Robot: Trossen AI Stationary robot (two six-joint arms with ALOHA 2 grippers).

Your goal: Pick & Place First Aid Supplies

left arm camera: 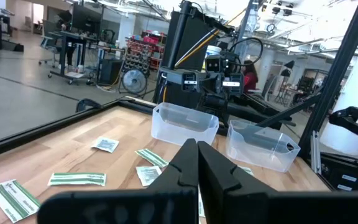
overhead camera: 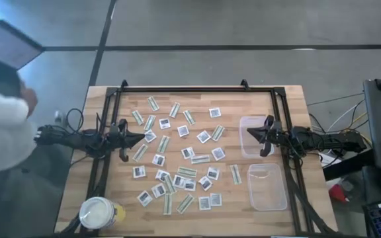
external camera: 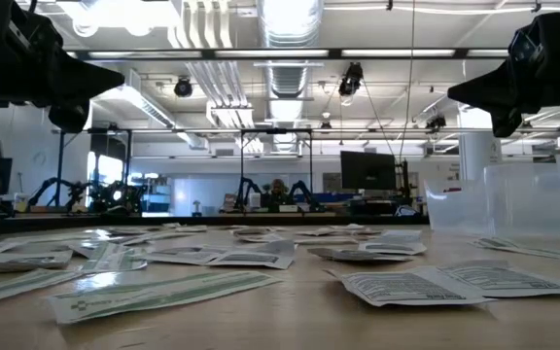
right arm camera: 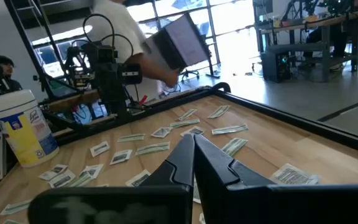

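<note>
Presently, packets (overhead camera: pixel 177 162) seen scattered flat across middle of wooden table (overhead camera: pixel 280 109), square white ones mixed with narrow green-and-white strips. None gripped. Left gripper (overhead camera: pixel 139 139) held above table at left edge of scatter, fingers pressed together, nothing between them. Right gripper (overhead camera: pixel 249 133) held above far clear tub (overhead camera: pixel 253 125) at right, fingers likewise closed, empty. Second clear tub (overhead camera: pixel 267 187) set nearer, just beside first. White-lidded jar (overhead camera: pixel 100 213) placed at near left corner. Person in white sleeve (overhead camera: pixel 2 129) noted beyond left side of table.
</note>
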